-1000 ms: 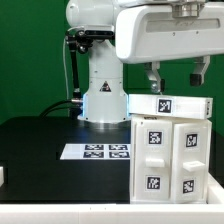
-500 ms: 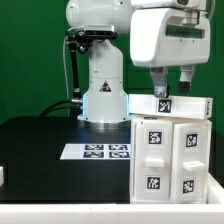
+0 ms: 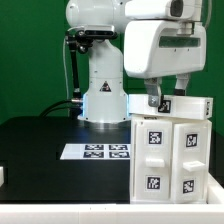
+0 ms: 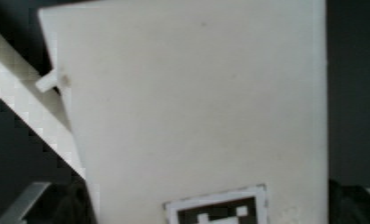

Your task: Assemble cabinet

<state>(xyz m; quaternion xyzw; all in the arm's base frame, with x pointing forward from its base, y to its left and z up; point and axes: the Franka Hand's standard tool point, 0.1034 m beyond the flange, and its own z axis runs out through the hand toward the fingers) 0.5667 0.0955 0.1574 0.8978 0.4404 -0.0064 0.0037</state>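
I've dropped the gripper [image 3: 167, 97] lower than half a second ago, and its fingers now straddle the top panel [image 3: 170, 106] of the cabinet [image 3: 170, 155], spread apart with nothing clamped that I can see. The cabinet stands upright on the black worktop [image 3: 40, 150] at the exterior view's right, just beside the marker board [image 3: 96, 152]. My wrist camera is filled by that white panel [image 4: 191, 100], a tag at its edge. I'd judge I'm lining up a grasp on this top piece.
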